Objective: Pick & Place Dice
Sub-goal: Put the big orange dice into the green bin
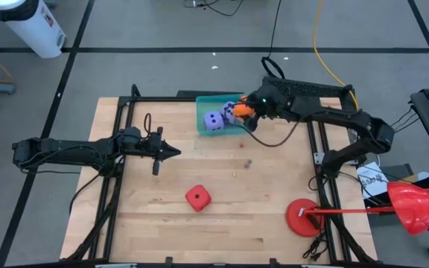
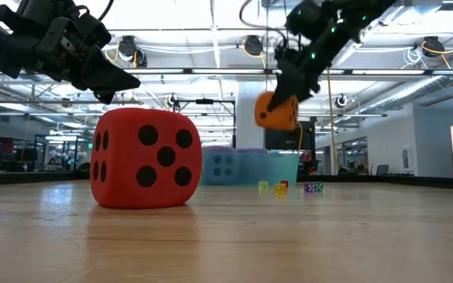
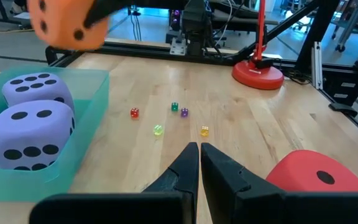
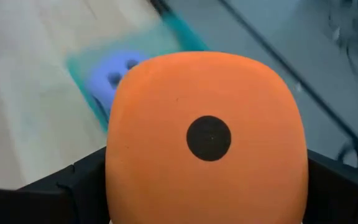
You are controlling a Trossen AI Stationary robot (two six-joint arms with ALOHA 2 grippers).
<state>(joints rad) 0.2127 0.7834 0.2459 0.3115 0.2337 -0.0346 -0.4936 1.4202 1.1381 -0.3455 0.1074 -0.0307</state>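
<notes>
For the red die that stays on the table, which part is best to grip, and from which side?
Probably from above, closing on two opposite vertical faces of the red die. It sits flat on the bare table, with nothing beside it, so any pair of faces looks reachable.

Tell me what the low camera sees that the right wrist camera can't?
Only the low view shows the red die sitting on the table, some tiny dice far behind it, and the left gripper up in the air. Only the right wrist view shows the orange die's single-dot face. Both show the orange die held by the right gripper, and the teal bin with a purple die.
</notes>
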